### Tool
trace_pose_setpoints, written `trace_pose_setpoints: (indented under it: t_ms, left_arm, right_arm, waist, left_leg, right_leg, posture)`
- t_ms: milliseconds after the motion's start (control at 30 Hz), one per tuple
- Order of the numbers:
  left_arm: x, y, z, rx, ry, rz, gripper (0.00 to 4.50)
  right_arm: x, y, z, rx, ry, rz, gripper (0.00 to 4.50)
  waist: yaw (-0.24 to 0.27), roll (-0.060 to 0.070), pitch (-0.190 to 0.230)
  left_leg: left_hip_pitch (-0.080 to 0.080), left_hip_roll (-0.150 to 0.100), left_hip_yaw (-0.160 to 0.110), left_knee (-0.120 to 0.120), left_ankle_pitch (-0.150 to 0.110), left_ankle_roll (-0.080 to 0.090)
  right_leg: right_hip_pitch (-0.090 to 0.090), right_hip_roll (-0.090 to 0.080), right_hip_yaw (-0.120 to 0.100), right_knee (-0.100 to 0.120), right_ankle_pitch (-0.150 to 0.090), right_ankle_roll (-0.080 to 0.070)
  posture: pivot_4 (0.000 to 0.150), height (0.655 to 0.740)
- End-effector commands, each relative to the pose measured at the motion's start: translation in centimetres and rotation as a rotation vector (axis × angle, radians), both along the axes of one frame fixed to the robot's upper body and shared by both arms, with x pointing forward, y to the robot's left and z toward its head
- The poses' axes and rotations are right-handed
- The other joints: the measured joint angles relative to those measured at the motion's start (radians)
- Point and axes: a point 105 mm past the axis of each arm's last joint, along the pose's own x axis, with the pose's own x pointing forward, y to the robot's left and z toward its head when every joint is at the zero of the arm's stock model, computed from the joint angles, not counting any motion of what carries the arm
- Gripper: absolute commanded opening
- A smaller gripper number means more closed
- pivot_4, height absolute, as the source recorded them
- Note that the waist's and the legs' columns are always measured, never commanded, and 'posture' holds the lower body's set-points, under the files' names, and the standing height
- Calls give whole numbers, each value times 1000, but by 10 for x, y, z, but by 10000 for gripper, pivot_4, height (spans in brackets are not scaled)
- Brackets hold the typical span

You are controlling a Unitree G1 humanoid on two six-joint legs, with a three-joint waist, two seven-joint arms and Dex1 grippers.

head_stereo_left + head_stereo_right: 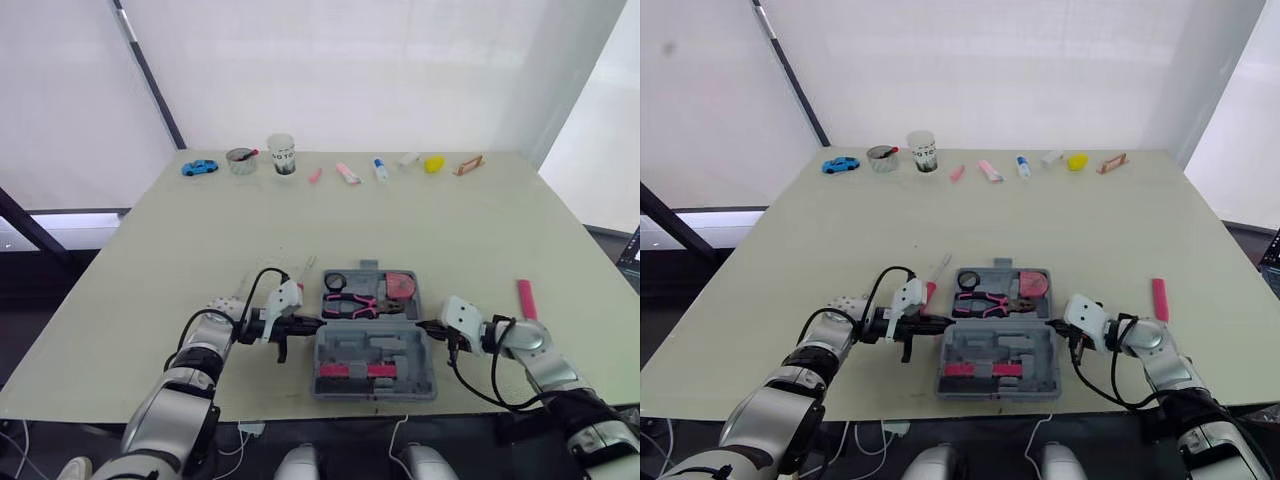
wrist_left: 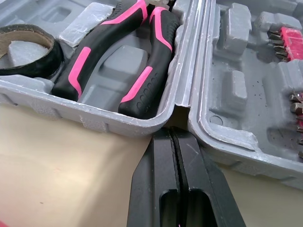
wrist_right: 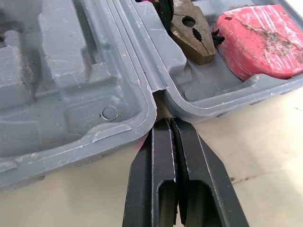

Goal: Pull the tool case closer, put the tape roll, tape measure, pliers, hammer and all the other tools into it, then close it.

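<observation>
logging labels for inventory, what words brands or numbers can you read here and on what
No text can be read with certainty.
White cup: a band of dark print, too small to read.
Tool case, pliers, tape measure: no lettering visible.

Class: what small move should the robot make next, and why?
Probably draw the shut right pincer away from the tool case toward the pink tool on the table to its right: the case already sits near the front edge, but that tool lies outside it.
</observation>
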Motion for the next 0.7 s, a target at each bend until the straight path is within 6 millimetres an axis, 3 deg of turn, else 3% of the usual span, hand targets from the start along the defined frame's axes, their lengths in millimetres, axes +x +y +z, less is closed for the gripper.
trace_pose_setpoints:
  t_ms: [33, 700]
  left_arm:
    - [7, -2, 7, -4, -40, 15, 0]
    - [4, 11, 4, 20, -33, 35, 0]
  right_arm:
    - [4, 7, 7, 22, -31, 5, 701]
    - [7, 18, 13, 52, -48, 22, 701]
  waist:
    - [0, 0, 0]
    - [-5, 0, 0]
  left_leg:
    - [0, 0, 0, 0, 0, 0]
    - [0, 0, 0, -1, 0, 0]
  right_leg:
    - [0, 0, 0, 0, 0, 0]
    - [-1, 1, 0, 0, 0, 0]
  posture:
    - [1500, 7400]
    - [1500, 7400]
